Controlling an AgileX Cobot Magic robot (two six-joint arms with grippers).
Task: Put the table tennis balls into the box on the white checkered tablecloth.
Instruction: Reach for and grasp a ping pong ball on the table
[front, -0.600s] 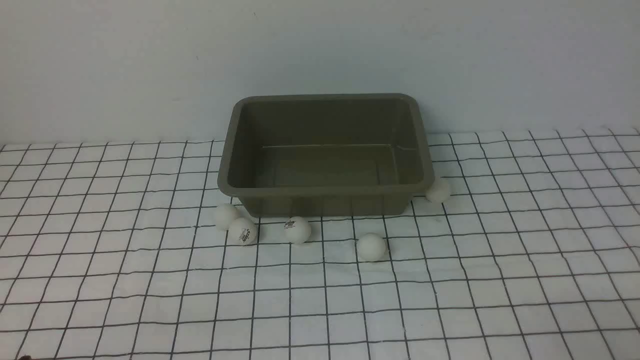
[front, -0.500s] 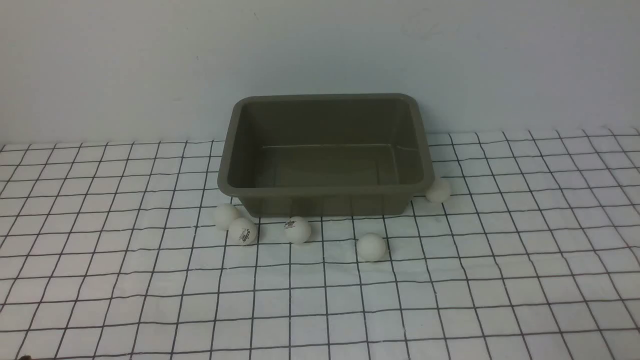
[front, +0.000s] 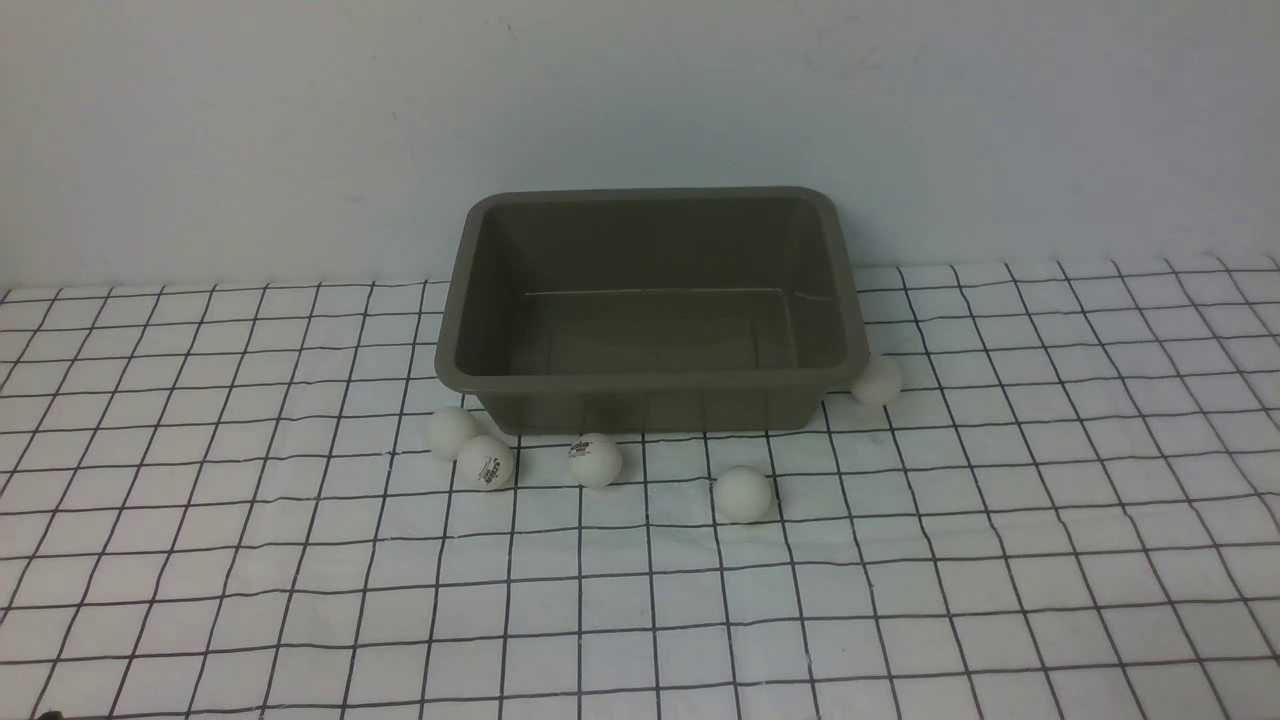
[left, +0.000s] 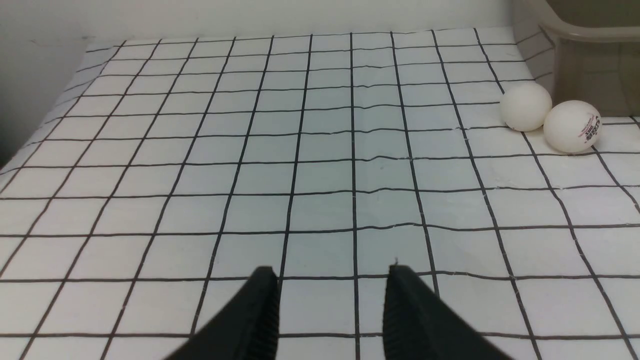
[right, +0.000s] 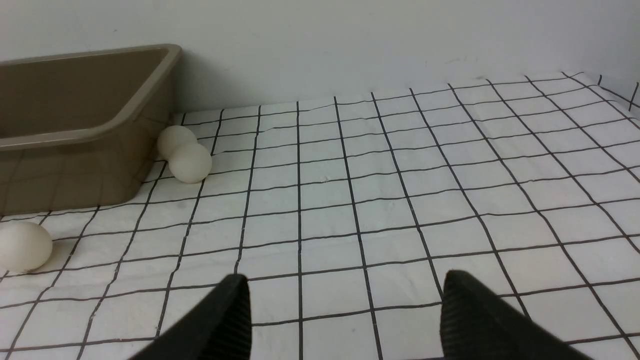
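Both hands are open and hold nothing: the left hand (left: 332, 272) a bit open, the right hand (right: 345, 280) wider. No ball is in the box (front: 650, 378) yet, so I think all the work is left. Six balls (front: 742, 493) lie on the checkered cloth (front: 900, 600), just in front of the box and beside it. Two on the left touch each other, close to the box wall, so grabbing one may be tricky.
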